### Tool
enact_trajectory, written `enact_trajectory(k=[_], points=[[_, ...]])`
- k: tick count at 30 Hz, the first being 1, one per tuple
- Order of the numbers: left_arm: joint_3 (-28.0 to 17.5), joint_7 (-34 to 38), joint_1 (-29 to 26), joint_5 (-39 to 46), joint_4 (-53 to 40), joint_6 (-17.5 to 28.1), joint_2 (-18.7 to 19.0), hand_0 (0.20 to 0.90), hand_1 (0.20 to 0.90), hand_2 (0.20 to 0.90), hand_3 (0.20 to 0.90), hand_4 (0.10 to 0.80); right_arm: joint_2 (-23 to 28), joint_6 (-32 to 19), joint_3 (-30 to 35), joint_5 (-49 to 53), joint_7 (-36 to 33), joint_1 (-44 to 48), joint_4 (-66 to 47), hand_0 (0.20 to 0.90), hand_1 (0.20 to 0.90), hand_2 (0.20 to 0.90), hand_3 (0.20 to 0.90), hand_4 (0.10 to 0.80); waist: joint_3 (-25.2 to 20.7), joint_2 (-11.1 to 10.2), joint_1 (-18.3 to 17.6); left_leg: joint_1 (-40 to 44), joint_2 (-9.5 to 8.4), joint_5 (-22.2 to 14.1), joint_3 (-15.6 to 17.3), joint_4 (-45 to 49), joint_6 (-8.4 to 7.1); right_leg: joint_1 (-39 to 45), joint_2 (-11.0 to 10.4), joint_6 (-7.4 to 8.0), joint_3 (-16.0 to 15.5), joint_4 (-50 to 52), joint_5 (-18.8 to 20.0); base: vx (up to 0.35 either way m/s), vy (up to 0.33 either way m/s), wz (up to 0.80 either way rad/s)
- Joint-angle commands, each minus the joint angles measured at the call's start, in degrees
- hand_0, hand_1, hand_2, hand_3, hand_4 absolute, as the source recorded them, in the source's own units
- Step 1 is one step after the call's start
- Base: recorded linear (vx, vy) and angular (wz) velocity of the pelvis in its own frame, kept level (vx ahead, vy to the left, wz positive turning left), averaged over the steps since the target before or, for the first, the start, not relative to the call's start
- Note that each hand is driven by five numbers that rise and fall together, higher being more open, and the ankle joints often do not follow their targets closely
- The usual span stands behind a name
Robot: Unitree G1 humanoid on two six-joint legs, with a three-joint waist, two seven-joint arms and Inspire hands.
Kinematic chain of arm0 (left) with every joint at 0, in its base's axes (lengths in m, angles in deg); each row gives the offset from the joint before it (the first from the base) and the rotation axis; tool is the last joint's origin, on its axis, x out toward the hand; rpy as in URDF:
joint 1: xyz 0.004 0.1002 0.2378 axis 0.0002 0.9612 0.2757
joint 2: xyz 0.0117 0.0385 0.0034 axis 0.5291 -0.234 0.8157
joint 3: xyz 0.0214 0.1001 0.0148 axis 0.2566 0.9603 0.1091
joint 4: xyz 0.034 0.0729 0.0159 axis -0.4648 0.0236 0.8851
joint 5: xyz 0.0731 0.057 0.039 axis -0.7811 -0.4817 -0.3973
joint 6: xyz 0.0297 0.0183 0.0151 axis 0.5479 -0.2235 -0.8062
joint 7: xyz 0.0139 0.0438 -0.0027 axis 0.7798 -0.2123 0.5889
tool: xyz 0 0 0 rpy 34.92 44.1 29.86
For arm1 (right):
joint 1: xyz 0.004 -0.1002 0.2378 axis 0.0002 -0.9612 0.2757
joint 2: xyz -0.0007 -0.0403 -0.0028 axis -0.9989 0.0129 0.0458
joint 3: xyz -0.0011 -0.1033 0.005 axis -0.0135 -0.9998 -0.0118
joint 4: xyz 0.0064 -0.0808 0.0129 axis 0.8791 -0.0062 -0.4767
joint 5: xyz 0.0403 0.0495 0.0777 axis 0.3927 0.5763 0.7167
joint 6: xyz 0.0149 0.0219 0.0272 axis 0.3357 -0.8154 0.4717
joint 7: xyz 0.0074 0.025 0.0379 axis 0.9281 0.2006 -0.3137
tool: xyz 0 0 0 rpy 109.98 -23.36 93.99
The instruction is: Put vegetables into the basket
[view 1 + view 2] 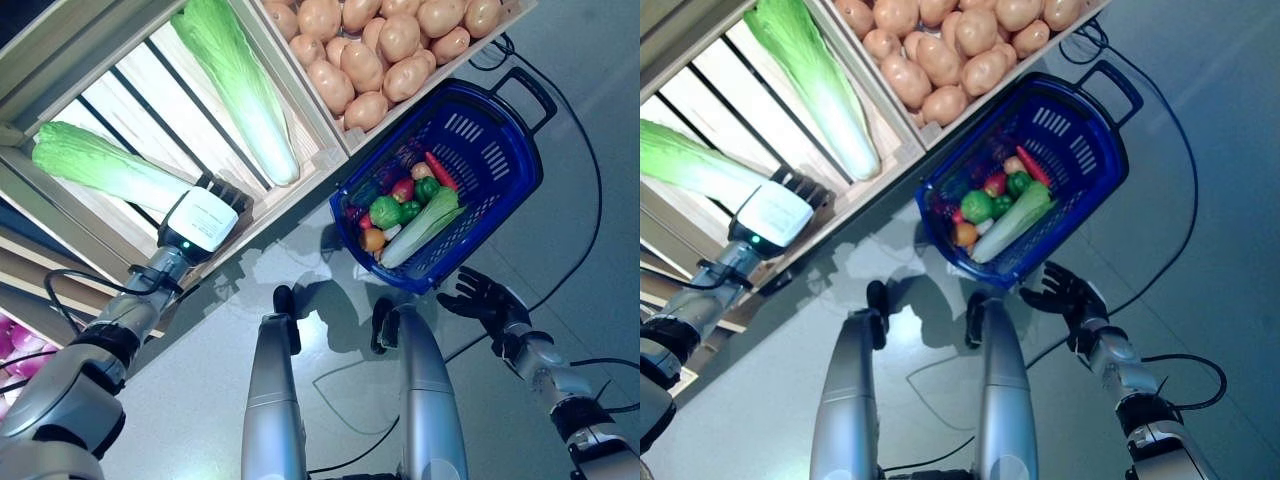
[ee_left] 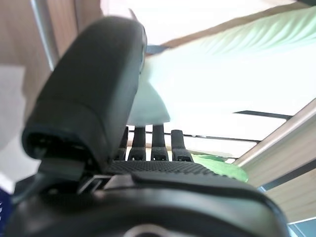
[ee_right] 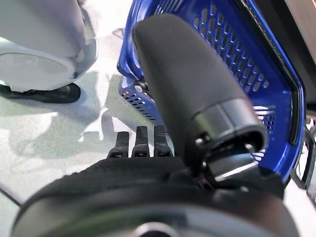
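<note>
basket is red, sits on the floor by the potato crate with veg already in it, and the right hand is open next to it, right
Not quite: the basket is blue, as the left eye view shows. The rest holds: it sits on the floor beside the potato crate, already holds vegetables, and the right hand is open just beside it.

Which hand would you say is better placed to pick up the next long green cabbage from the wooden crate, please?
The left hand: it is already at the long green cabbage in the wooden crate, while the right hand hangs open beside the blue plastic basket.
</note>
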Motion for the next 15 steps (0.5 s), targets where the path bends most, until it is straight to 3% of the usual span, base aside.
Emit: enact_trajectory(k=[1,15], points=[[-2.10,2.58,-4.80,5.46,-0.91,-5.65,3.81,0.300,0.300,0.300,0.300,0.400,4.26,-4.31,1.99,3.54,-2.02,-0.73,-2.91,0.900,0.900,0.900,0.900,0.800,-0.13,0.43,-0.57,4.49,0.23,-7.11,2.71,1.12,1.65,4.98,-1.60,2.99,2.53,-8.34,7.19,0.000,0.000,0.00],[-5.53,7.23,-2.35,12.65,-0.38,-5.79,3.03,0.300,0.300,0.300,0.300,0.400,3.47,-5.35,2.57,2.80,-0.98,-1.23,-1.94,0.900,0.900,0.900,0.900,0.800,-0.13,0.44,-0.36,8.21,0.25,-7.18,3.48,-0.59,1.34,8.88,-1.62,3.20,2.08,-10.23,7.09,0.004,0.001,0.00]])
